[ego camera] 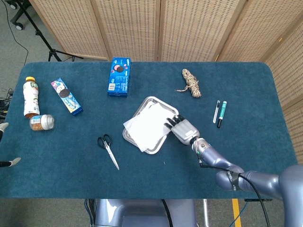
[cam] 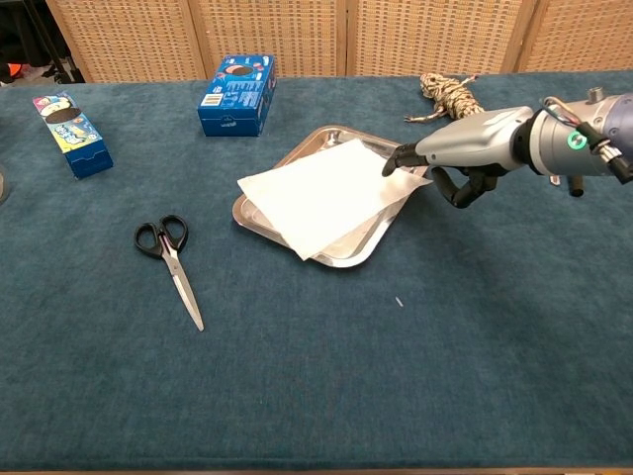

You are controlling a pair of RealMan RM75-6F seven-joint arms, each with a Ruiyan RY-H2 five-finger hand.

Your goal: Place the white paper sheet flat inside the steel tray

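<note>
Paper [ego camera: 149,125] lies askew across tray [ego camera: 150,102], corners overhanging | my right hand [ego camera: 182,128] at tray's 3 o'clock, fingertips [cam: 392,163] by paper's corner, contact unclear, holding nothing | left hand's fingertips just in view at far left

The white paper sheet [cam: 326,193] covers most of the steel tray [cam: 348,255], hiding its floor and near-left rim. The right hand's fingertips are by the sheet's right corner, which stays visible, but contact there cannot be told. In the chest view, the right arm covers the two pens [ego camera: 219,112] by the table's right edge. The left hand shows only its fingertips, at the head view's left edge. Box labels are too small to read.
</note>
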